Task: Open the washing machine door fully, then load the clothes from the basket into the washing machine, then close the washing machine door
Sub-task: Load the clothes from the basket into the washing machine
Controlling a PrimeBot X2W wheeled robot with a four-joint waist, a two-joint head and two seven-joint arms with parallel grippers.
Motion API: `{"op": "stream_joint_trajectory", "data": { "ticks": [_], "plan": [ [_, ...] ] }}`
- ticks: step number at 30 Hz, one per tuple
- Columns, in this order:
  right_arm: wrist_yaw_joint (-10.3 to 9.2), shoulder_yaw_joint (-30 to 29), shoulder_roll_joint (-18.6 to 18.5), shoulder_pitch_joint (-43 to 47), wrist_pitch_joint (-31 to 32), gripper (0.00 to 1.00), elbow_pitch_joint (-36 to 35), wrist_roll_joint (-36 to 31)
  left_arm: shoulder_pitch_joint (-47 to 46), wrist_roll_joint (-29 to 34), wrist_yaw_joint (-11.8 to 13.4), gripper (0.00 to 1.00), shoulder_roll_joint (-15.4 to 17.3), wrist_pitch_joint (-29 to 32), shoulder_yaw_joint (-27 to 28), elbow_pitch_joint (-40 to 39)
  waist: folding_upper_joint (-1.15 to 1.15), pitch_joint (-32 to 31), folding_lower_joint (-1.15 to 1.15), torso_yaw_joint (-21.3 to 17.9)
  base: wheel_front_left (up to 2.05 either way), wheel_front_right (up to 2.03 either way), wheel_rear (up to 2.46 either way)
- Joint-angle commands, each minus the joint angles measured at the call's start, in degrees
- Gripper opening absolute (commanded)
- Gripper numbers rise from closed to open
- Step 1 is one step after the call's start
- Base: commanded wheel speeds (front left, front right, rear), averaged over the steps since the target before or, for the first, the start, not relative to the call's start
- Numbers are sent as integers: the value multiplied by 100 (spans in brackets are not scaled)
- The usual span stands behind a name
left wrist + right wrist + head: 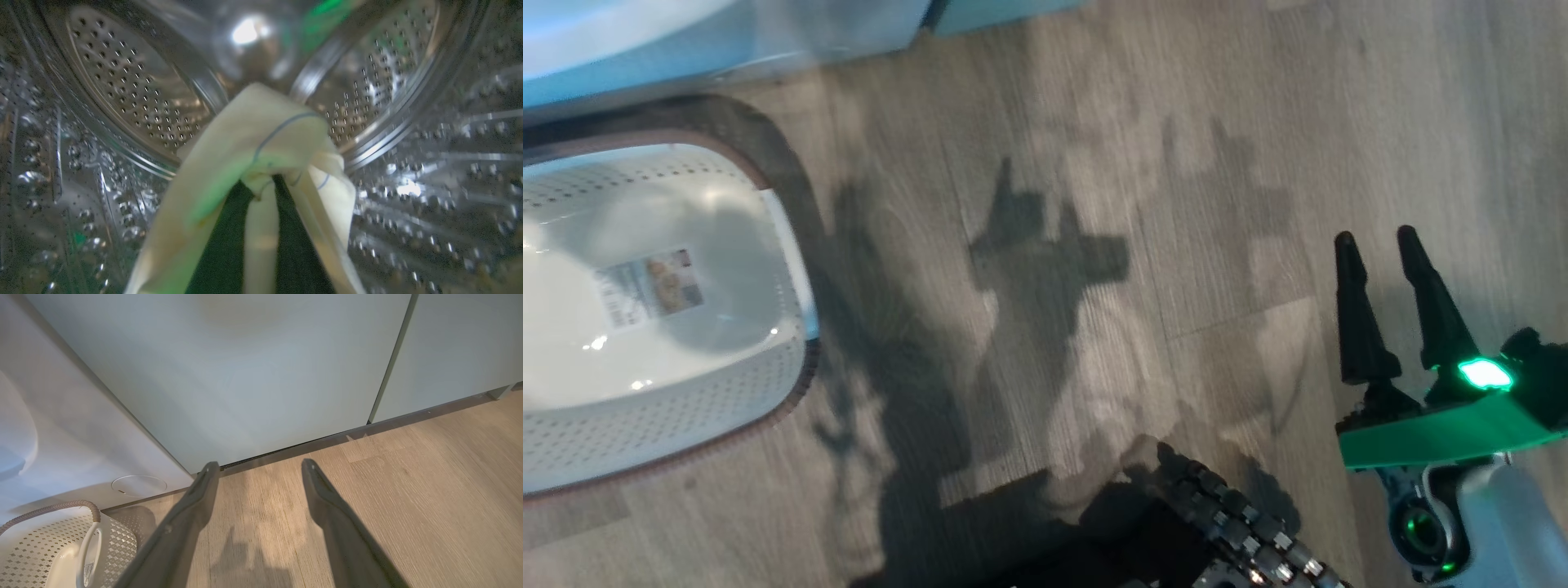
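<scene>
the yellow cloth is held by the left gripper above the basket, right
Wrong place. The left gripper does hold the yellow cloth, but inside the washing machine's steel drum, not above the basket, as the left wrist view shows.

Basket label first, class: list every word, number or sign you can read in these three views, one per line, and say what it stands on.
No text here can be read.
Label on the base of the basket: print and a small picture, too blurred to read.
The same label in the right wrist view: too small to read.
Clothes: thin blue lines, no letters.
</scene>
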Motion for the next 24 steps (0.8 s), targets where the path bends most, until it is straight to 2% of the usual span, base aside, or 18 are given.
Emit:
{"op": "stream_joint_trajectory", "data": {
  "ticks": [1, 3, 5, 9, 14, 17, 21, 22, 23, 24],
  "plan": [
    [-16, 134, -73, 19, -54, 100, -114, 67, -303, 89, 95, 0, 353, -273, 194, -164, 0, 111, -1, -115, 0, 0, 0],
    [-16, 163, -73, 7, -54, 100, -111, 76, -502, 239, 215, 0, 368, -786, 211, -200, 0, 173, -1, -151, 0, 0, 0],
    [-16, 174, -73, -13, -54, 100, -102, 59, -674, 416, 214, 0, 370, -1310, 128, -239, 0, 218, -1, -161, 0, 0, 0],
    [-16, 174, -73, -51, -54, 100, -109, 62, -958, 565, 228, 0, 274, -1727, 53, -130, 0, 283, -1, -134, 0, 0, 0],
    [-16, 158, -73, -79, -54, 100, -105, 44, -985, 493, 56, 0, 143, -1622, -78, 352, 0, 310, -1, -6, 0, 0, 0],
    [-16, 146, -73, -112, -54, 100, -115, 12, -927, 376, -63, 0, 71, -1239, -147, 635, 0, 317, -1, 63, 0, 0, 0],
    [-16, 112, -73, -146, -54, 100, -114, -17, -918, 291, -53, 0, 6, -728, -208, 884, 0, 322, -1, 136, 0, 0, 0],
    [-16, 104, -73, -155, -54, 100, -109, -23, -928, 295, 3, 33, -4, -667, -213, 911, 0, 322, -1, 150, 0, 0, 0],
    [-16, 104, -73, -155, -54, 100, -109, -23, -928, 295, 3, 33, -4, -667, -213, 911, 0, 322, -1, 150, 0, 0, 0],
    [-16, 97, -73, -163, -54, 100, -103, -28, -929, 310, 22, 100, -11, -621, -240, 923, 0, 319, -1, 164, 0, 0, 0]
  ]
}}
